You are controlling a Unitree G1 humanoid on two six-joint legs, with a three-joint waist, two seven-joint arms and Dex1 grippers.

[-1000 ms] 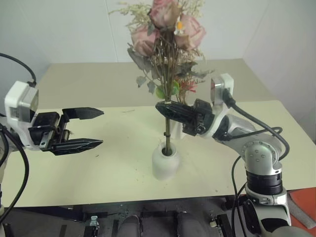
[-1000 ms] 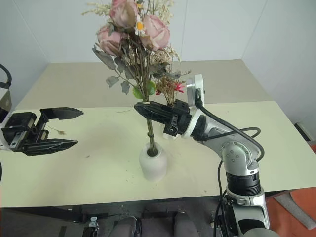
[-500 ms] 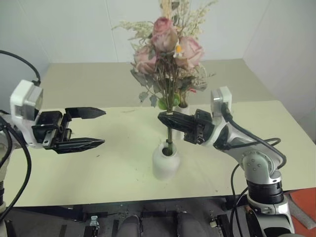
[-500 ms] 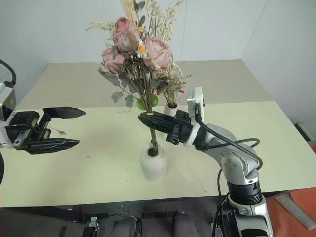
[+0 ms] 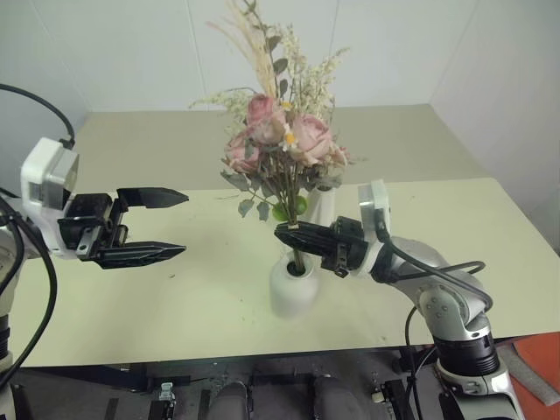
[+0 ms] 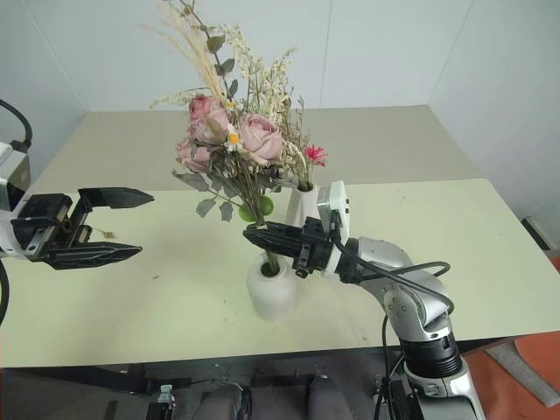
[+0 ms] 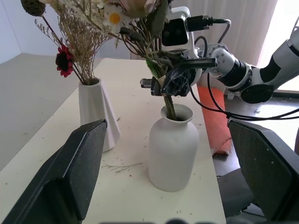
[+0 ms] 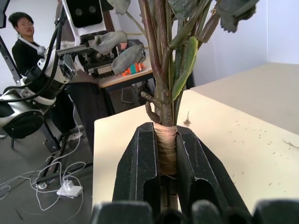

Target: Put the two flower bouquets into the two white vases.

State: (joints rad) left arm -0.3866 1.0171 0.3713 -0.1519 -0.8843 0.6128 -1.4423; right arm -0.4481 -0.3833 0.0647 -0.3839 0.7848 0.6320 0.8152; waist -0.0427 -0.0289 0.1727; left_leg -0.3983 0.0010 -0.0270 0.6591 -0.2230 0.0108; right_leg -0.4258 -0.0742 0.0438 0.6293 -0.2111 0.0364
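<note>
The rose bouquet (image 5: 278, 140) stands upright with its stems in the mouth of the short rounded white vase (image 5: 291, 287) near the table's front edge. My right gripper (image 5: 293, 234) reaches in from the right, just above that vase, shut on the taped stem bundle (image 8: 164, 140). Behind it stands the tall tapering white vase (image 6: 302, 203), which holds the wispy dried bunch with a red blossom (image 6: 313, 156). Off to the left, well clear of both vases, my left gripper (image 5: 185, 224) hovers open and holds nothing; its fingers (image 7: 70, 172) frame the rounded vase (image 7: 173, 154).
The pale table (image 5: 175, 306) has small plant crumbs scattered on it. A second, lower beige surface (image 5: 157, 140) lies behind it. In the right wrist view a person (image 8: 23, 28) stands beyond the table beside equipment and floor cables.
My right gripper has sunk with the rose bouquet, and the stems now sit deeper in the rounded vase. The left gripper has stayed where it was, open.
</note>
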